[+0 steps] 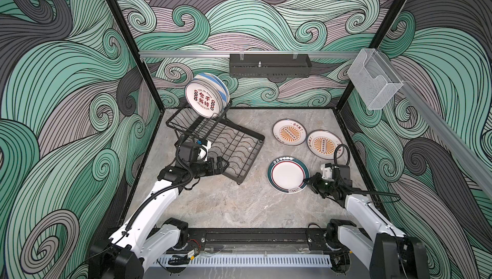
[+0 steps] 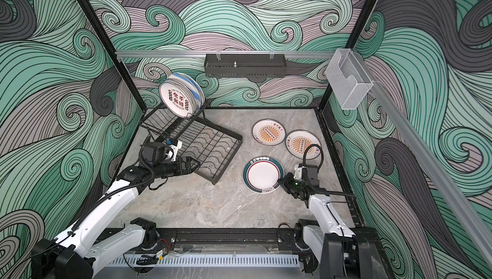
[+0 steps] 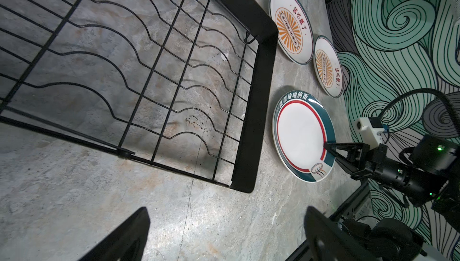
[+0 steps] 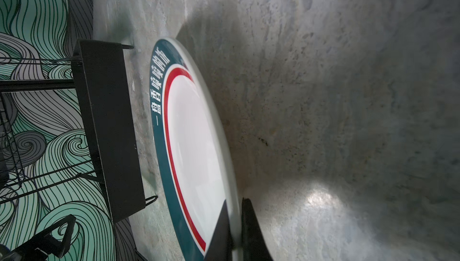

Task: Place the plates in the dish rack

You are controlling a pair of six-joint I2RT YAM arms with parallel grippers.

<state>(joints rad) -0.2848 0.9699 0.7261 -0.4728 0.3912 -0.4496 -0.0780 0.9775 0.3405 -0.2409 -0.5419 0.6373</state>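
the right wrist view showed what the top views didn't: the right gripper (image 4: 235, 205) pinched shut on the rim of the teal-rimmed plate (image 4: 196, 147), which lay on the table (image 1: 239, 205) beside the dish rack (image 1: 251, 160). the left gripper (image 3: 226, 210) hung open and empty by the rack's near corner, two sunburst plates (image 1: 289, 132) (image 1: 324, 144) lying further back. striped plates (image 1: 223, 87) stood in the rack's raised tier, mostly hidden behind a red-lettered plate (image 1: 203, 102).

Teal-rimmed plate (image 1: 287, 174), two sunburst plates (image 1: 289, 132) lie beside dish rack (image 1: 251, 160) holding upright plates (image 1: 203, 101)
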